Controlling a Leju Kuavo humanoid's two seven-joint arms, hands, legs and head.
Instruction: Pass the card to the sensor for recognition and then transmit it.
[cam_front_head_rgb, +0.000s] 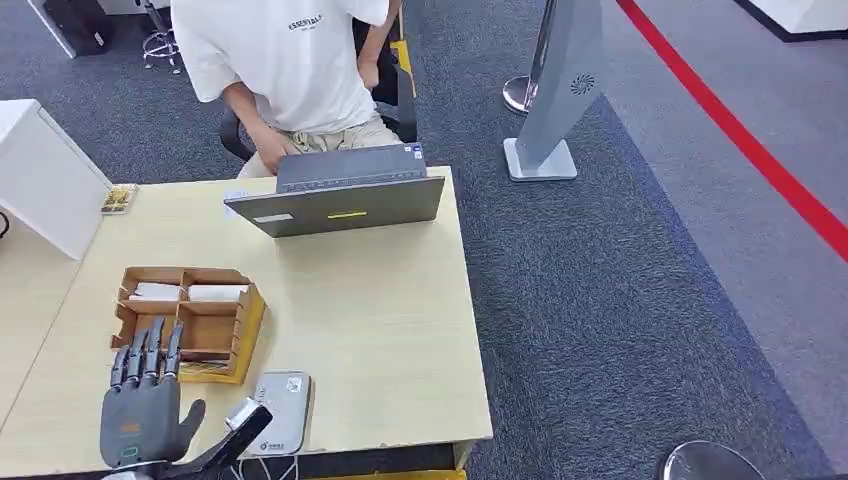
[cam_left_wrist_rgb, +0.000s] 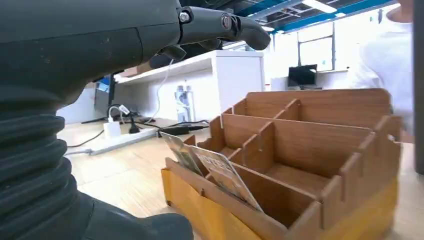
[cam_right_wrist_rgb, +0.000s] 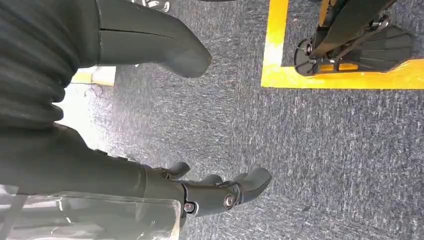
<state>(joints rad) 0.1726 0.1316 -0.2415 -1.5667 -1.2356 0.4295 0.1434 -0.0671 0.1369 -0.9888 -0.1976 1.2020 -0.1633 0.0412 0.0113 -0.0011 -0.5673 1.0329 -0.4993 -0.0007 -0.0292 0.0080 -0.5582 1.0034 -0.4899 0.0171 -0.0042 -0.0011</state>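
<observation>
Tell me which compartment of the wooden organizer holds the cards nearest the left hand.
The front compartment of the wooden organizer, nearest the left hand: printed cards lean in it. The far compartments hold white items instead.

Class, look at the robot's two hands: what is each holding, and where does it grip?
Nothing. The left hand hovers open near the wooden organizer; the right hand hangs empty above the carpet.

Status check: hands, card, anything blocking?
Left hand open, near the wooden organizer. Right hand empty, hanging over carpet. Cards in front slot. Nothing blocking.
</observation>
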